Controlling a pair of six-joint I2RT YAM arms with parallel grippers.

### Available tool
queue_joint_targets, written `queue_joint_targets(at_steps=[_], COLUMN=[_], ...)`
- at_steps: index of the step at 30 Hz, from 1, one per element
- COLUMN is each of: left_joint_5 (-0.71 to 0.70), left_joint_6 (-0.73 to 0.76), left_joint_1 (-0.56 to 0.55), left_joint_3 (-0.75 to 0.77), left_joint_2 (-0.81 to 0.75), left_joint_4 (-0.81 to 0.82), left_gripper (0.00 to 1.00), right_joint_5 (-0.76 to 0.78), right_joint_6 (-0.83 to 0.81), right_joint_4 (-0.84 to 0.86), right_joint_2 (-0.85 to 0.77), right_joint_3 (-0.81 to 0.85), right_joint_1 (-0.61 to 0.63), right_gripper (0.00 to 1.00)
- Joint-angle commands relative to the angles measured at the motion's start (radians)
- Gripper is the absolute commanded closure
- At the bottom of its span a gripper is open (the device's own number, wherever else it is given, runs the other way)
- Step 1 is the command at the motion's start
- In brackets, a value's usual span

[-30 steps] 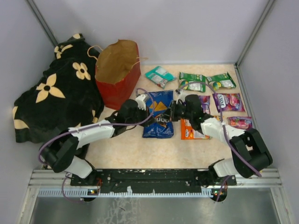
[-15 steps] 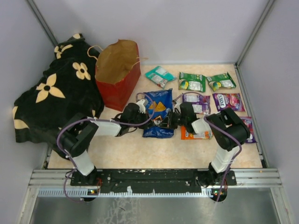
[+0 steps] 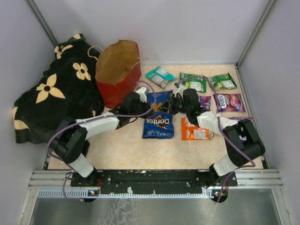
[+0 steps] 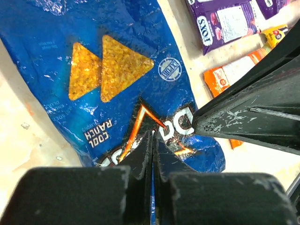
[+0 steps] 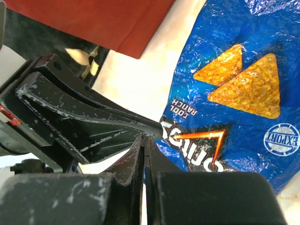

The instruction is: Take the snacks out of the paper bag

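The blue Doritos bag (image 3: pixel 158 123) lies in the middle of the table beneath both grippers. My left gripper (image 3: pixel 148 100) is shut and empty above the bag. My right gripper (image 3: pixel 172 105) is shut and empty above the bag. The bag fills both wrist views (image 4: pixel 117 70) (image 5: pixel 234 93). The red paper bag (image 3: pixel 115 91) stands open at the back left, showing its brown inside. Teal (image 3: pixel 160 76), green (image 3: pixel 193 82), purple (image 3: pixel 205 102), pink-red (image 3: pixel 228 101) and orange (image 3: pixel 194 131) packets lie on the table.
A black flower-patterned blanket (image 3: pixel 56 101) is heaped at the left beside the paper bag. A second green packet (image 3: pixel 221 82) lies at the back right. Grey walls enclose the table on three sides. The arms' rail runs along the near edge.
Both grippers have moved toward the back of the table while the Doritos bag stayed in place. Its far end still lies on the table and the logo faces up.
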Motion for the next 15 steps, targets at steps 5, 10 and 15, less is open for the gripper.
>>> queue_joint_targets(at_steps=[5,10,15], left_joint_5=[0.037,0.028,-0.015], left_joint_6=[-0.023,-0.021,0.026], left_joint_1=[0.033,0.042,0.045], left_joint_3=[-0.04,-0.068,-0.019], left_joint_2=[0.138,0.177,0.09], left_joint_4=[0.053,0.057,-0.035], left_gripper=[1.0,1.0,1.0], right_joint_5=[-0.009,-0.043,0.003], right_joint_6=[0.052,0.106,0.039], right_joint_4=[0.177,0.269,0.124], right_joint_2=[0.204,0.288,0.19], right_joint_3=[-0.076,-0.117,-0.071], right_joint_1=[-0.007,-0.023,-0.025], right_gripper=[1.0,1.0,1.0])
